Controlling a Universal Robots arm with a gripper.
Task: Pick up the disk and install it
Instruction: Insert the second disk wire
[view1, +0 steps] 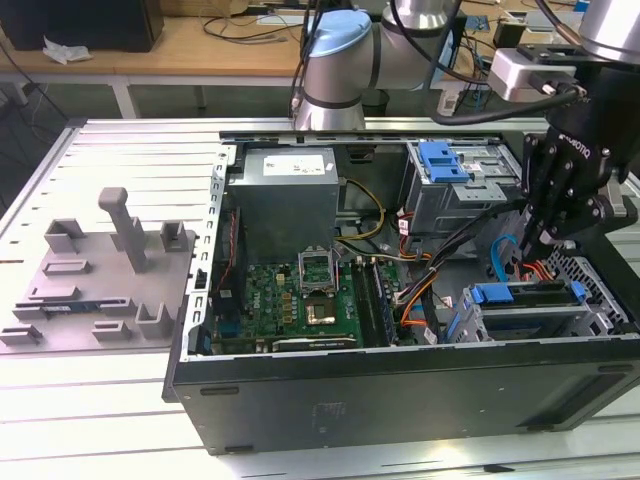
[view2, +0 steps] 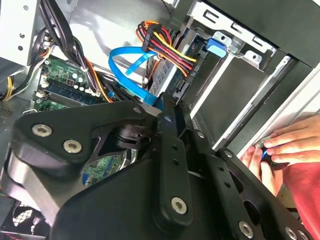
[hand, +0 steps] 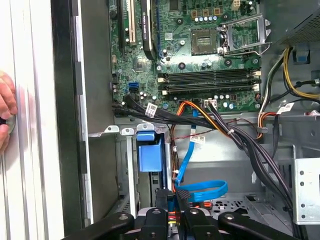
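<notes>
Exterior view: open PC case (view1: 400, 400) lies on the worktop (view1: 90, 420), centre to right of frame. Arm comes in from the top; gripper (view1: 541, 240) hangs over the case's right end, pointing down just above the drive cage. Jaws look closed, tips together, nothing between them. Disk (view1: 528, 320) sits in the cage at the case's lower right, dark body with blue carrier tabs at its ends, just below the jaw tips but not touching them. Blue cable (view1: 497, 255) loops between the two. Motherboard (view1: 300, 300) at centre, power supply (view1: 285, 190) above it. Grey fixture (view1: 100, 270) on the worktop at left, well apart from the case.

Second wrist view: gripper (view2: 167, 107) body takes the lower half, one finger running up the middle. Blue cable (view2: 125, 65) curls at upper centre beside a red-yellow wire bundle (view2: 167, 47). Blue tab (view2: 215, 46) at the cage edge, upper right; can't tell the drive body itself here. A person's hand (view2: 290, 145) at the right edge rests outside the case wall.

First wrist view: gripper (hand: 173, 197) at bottom centre, tips almost touching, holding nothing. Disk (hand: 150, 157) seen end-on as a blue carrier face in the cage slot, left of and above the tips. Blue cable (hand: 200, 190) just beside them. Motherboard (hand: 200, 60) across the top. Hand (hand: 5, 110) at the left edge.
</notes>
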